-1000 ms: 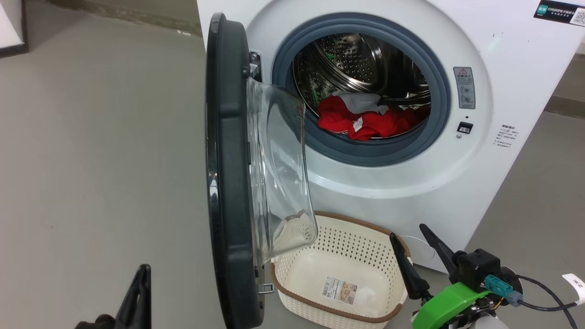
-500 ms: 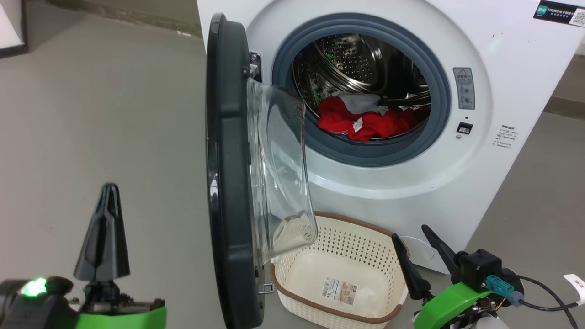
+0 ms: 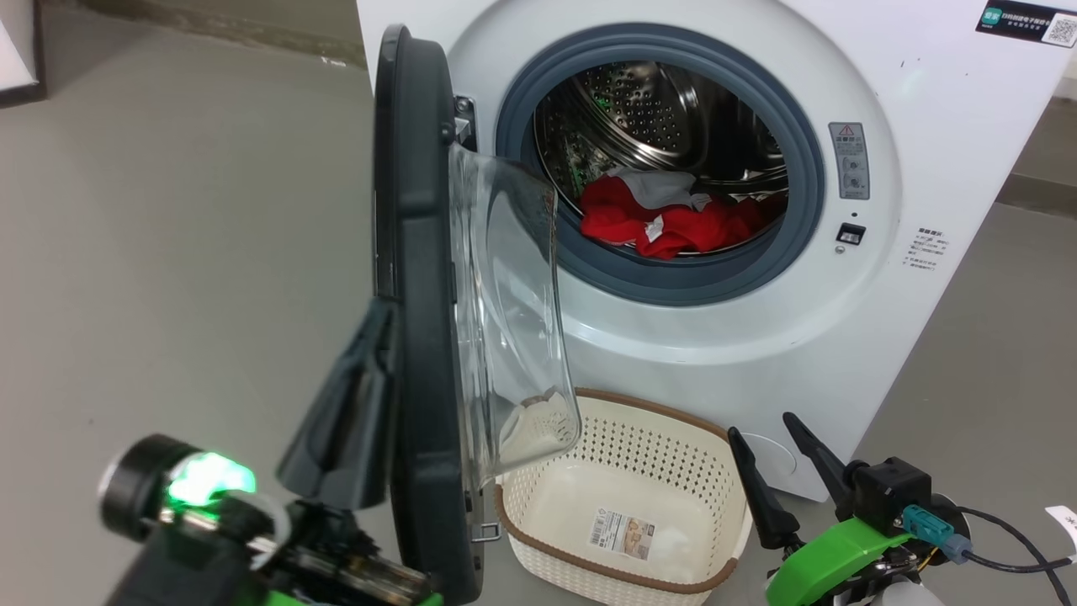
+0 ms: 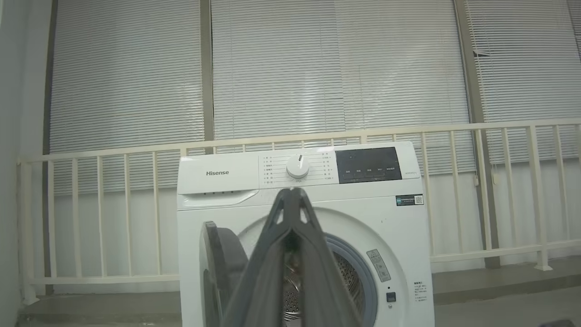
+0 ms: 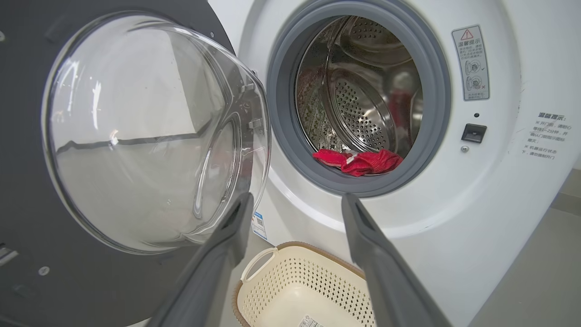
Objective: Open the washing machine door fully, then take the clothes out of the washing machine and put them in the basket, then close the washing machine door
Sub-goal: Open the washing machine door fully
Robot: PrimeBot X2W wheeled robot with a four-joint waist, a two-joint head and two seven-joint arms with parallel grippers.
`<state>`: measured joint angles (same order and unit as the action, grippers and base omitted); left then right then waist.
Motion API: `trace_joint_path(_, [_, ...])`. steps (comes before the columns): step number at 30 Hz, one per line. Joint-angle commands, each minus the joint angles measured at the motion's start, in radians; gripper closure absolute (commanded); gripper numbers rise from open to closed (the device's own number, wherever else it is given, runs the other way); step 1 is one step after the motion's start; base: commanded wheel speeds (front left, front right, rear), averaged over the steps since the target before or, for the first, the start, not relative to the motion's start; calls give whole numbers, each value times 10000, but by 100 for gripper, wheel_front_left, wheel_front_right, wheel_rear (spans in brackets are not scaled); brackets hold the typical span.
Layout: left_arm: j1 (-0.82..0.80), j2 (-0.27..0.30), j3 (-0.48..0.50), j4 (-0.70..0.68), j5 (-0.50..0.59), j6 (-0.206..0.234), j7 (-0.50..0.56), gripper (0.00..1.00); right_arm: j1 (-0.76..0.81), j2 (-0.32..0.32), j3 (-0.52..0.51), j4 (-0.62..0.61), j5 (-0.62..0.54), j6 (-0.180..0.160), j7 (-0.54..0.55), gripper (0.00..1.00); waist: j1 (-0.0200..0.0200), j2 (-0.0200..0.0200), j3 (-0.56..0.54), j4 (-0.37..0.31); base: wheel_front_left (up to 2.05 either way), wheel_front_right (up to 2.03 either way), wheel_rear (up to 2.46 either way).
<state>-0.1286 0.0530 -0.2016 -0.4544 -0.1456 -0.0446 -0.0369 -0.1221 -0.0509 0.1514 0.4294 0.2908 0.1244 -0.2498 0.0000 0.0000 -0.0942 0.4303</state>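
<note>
Your left gripper (image 3: pixel 375 337), fingers pressed together, sits beside the washing machine door (image 3: pixel 416 210) at its black rim. Catch the front edge and swing it wide, away from the drum (image 3: pixel 656 118), where the red clothes (image 3: pixel 673 229) lie. Your right gripper (image 3: pixel 761 427) hangs spread beside the basket (image 3: pixel 627 406).

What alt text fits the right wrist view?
Open washing machine door at left, glass bowl facing the camera, beside the steel drum of the washing machine, red clothes at its front lip. Below sits a cream basket; the right end effector shows at the bottom edge, fingers apart.

Clothes (image 3: pixel 673 223) inside washing machine (image 3: pixel 757 337), basket (image 3: pixel 648 450) before it
</note>
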Motion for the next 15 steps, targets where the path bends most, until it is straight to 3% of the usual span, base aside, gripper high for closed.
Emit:
trace_joint_path(1, [-351, 45, -21, -184, -83, -56, 224, 100, -138, 7, 177, -229, 14, 63, -120, 0, 0, 0, 22, -22, 0, 0, 0])
trace_joint_path(7, [67, 18, -872, 479, -445, -54, 917, 100, -164, 7, 202, -201, 8, 63, -120, 0, 0, 0, 65, -61, 0, 0, 0])
trace_joint_path(15, [552, -7, -1132, 1688, -1352, 295, 1598, 100, -169, 7, 121, -169, -65, 63, -120, 0, 0, 0, 80, -80, 0, 0, 0])
